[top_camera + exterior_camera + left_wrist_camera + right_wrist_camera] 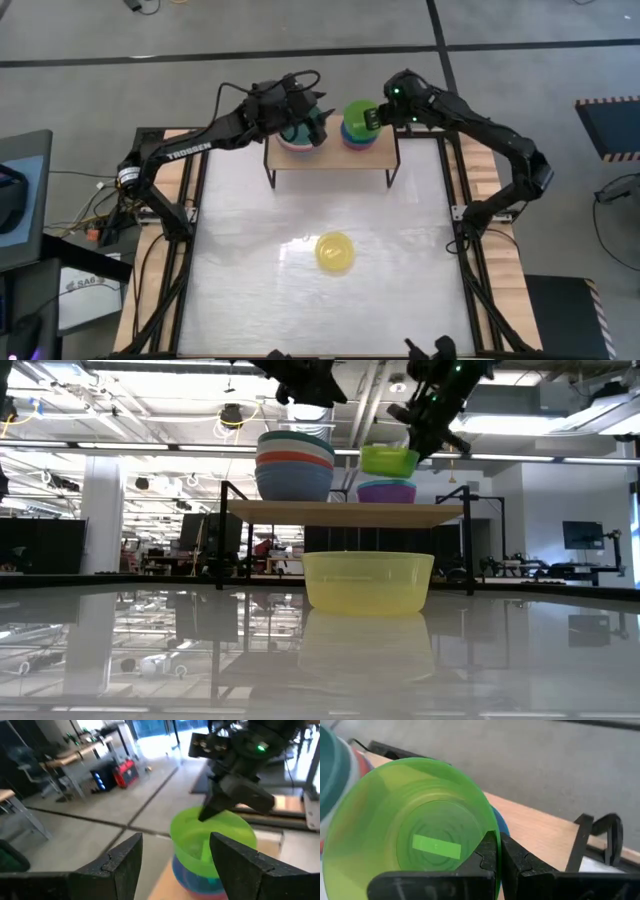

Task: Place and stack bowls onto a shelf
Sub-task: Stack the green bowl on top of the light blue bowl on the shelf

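Note:
The shelf [330, 160] stands at the table's far edge. On its left part sits a nested stack of large bowls [295, 465], slate blue at the bottom, then red and white, with dark teal [298, 133] on top. My left gripper [175, 842] hovers open above that stack. On the shelf's right part, a cyan bowl sits nested in the pink bowl [386, 491]. My right gripper [499, 840] holds the lime green bowl [390, 460] just over them. The yellow bowl [335, 252] rests upright on the table's middle. My right gripper pinches the lime green bowl's rim [490, 827] on the side toward the table's right edge, one finger inside the bowl and one outside. The fingers come slanting down from the right. The bowl stays upright, slightly tilted, with a thin gap above the stack in the low view.
The table [250, 290] has bare room around the yellow bowl. The shelf's black legs [270, 178] stand on the far part of the table. Both arms crowd together over the shelf, the left gripper [310, 118] close to the right gripper [372, 118].

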